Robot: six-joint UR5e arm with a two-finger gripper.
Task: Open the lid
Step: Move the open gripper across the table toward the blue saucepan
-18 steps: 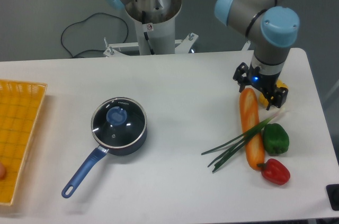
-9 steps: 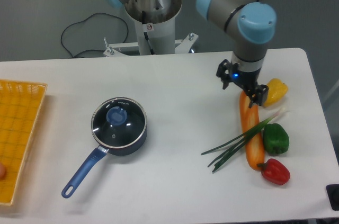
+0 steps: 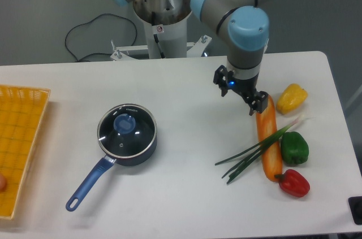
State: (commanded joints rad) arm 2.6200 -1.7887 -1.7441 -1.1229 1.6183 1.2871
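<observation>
The lid [image 3: 126, 130] is a round glass disc with a thin metal rim and a blue centre knob [image 3: 124, 123]. It sits flat on the dark blue saucepan [image 3: 137, 156] at the left middle of the table. The pan's long blue handle [image 3: 88, 184] points toward the front left. My gripper [image 3: 239, 93] hangs above the table right of centre, far to the right of the lid and beside the top of the carrot. Its fingers point down and look open with nothing between them.
A long carrot [image 3: 268, 137], green onions [image 3: 255, 150], a yellow pepper [image 3: 291, 98], a green pepper [image 3: 294, 148] and a red pepper [image 3: 293, 183] lie at the right. A yellow wicker tray [image 3: 20, 143] sits at the left edge. The arm's base [image 3: 160, 18] stands behind the table.
My gripper has moved left, from above the carrot and yellow pepper toward the table's middle. The lid and saucepan have not moved.
</observation>
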